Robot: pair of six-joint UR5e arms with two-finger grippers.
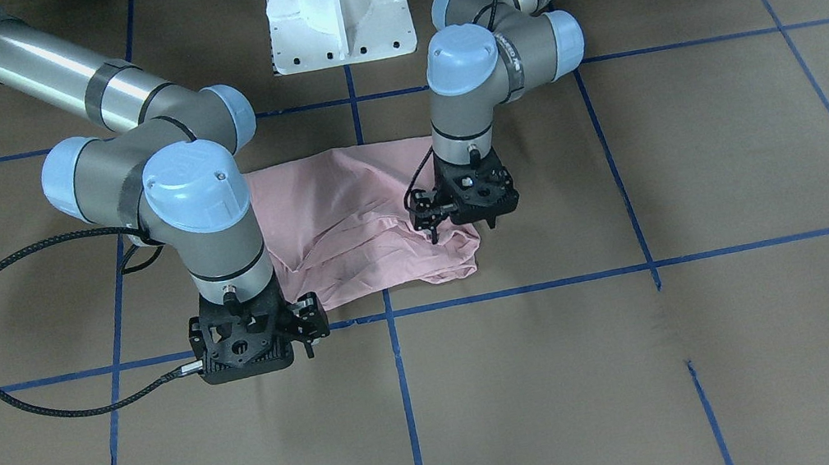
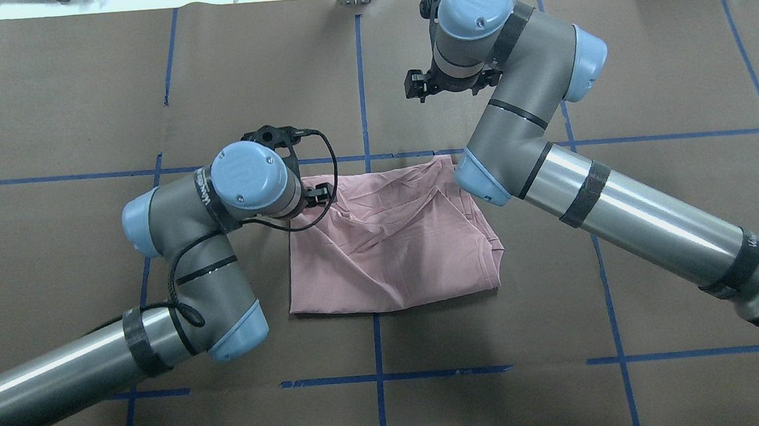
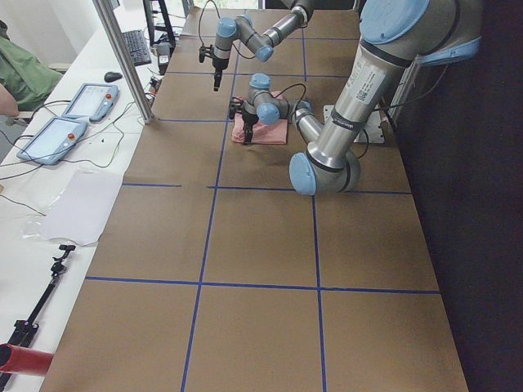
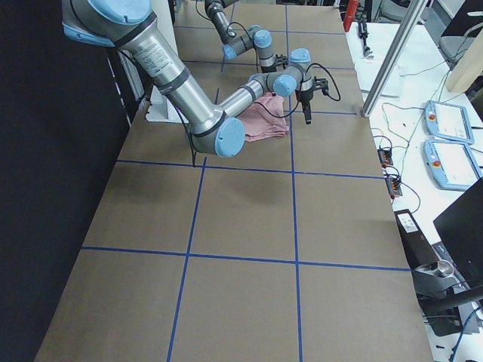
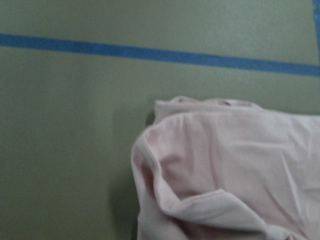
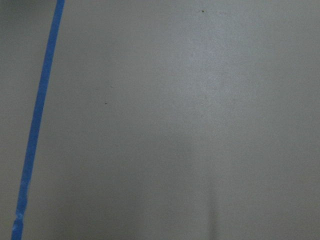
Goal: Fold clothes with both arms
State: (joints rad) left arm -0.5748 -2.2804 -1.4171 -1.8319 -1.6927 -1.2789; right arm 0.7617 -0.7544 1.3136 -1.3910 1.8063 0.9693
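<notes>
The pale pink T-shirt [image 1: 362, 216] lies folded in a rumpled rectangle on the brown table, plain side up; no print or tag shows. It also shows in the overhead view [image 2: 388, 239] and the left wrist view [image 5: 225, 165]. My left gripper [image 1: 465, 226] points down just over the shirt's corner on the operators' side and my left. My right gripper [image 2: 454, 84] hangs raised over bare table beyond the shirt, clear of it; it also shows in the front view [image 1: 251, 358]. The fingers of both are open.
Blue tape lines [image 2: 381, 376] grid the brown table. The white pedestal base [image 1: 336, 8] stands at the robot's side. Teach pendants [image 3: 90, 102] and cables lie on the white bench past the table's far edge, behind a metal post [image 3: 122, 57].
</notes>
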